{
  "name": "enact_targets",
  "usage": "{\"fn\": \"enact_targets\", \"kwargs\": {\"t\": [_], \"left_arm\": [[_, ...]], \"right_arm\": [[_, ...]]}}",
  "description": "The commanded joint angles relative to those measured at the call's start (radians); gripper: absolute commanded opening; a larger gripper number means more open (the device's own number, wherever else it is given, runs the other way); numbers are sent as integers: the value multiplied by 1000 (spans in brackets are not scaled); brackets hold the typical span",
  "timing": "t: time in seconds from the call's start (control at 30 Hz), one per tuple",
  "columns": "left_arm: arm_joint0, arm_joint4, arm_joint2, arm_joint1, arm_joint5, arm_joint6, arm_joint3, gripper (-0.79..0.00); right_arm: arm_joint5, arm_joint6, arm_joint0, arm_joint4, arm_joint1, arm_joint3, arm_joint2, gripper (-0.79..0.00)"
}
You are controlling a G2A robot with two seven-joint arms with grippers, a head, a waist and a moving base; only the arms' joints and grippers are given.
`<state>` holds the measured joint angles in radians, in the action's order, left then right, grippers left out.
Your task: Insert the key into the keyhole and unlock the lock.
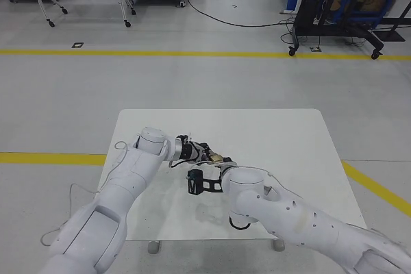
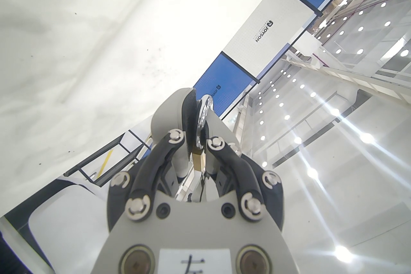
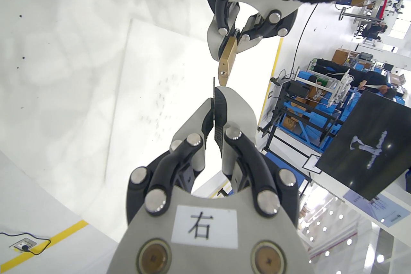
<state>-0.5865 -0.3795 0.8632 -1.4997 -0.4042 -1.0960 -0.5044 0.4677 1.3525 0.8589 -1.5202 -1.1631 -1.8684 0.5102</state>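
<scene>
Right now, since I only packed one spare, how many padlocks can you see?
1. The brass padlock is gripped in the left claw above the table, keyhole end facing the key in the right claw. Part of the table is covered, so another could be hidden.

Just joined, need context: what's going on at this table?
The left gripper holds a brass padlock up over the white table. The right gripper pinches the key, with its tip close to the padlock's keyhole end but not yet inserted. Both arms meet mid-table, facing each other.
</scene>
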Motion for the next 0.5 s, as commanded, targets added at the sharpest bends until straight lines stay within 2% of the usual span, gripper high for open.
{"fn": "enact_targets", "kwargs": {"t": [0.0, 0.47], "left_arm": [[1, -2, 0, -1, 1, -5, 3, -785], [9, 4, -4, -6, 11, -14, 18, -785]], "right_arm": [[-17, 17, -20, 8, -2, 6, -17, -785], [-59, 59, -91, 36, -9, 42, -88, -785]]}}
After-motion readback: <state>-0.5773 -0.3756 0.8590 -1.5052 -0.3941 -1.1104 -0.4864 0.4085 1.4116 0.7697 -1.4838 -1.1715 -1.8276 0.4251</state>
